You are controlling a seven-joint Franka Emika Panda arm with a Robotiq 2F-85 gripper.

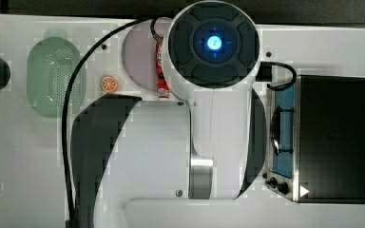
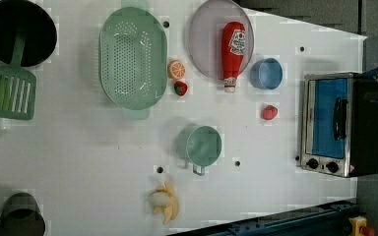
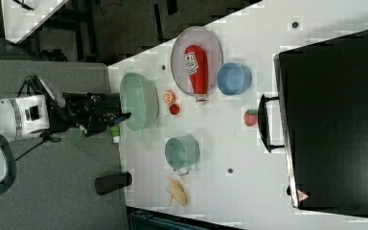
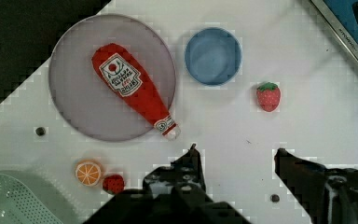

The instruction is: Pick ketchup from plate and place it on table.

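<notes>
Gripper [image 4: 235, 151] hangs wide open over the white bench [image 4: 223, 121], holding nothing. Ketchup [image 4: 133, 88] lies flat on the lilac plate [image 4: 74, 107]: slim red bottle, white label, capped tip poking just over the rim.

robot lab: toy food [image 2: 166, 200], drilled table [image 2: 103, 147]

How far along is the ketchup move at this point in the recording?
Nothing looks done yet: the ketchup lies on its side on the plate, its cap end reaching past the rim. In hand: the gripper is open and empty in the wrist view, above bare table beside the plate, not touching the bottle. Left: reach the bottle, grasp it, lift it off and set it on the table.
</notes>
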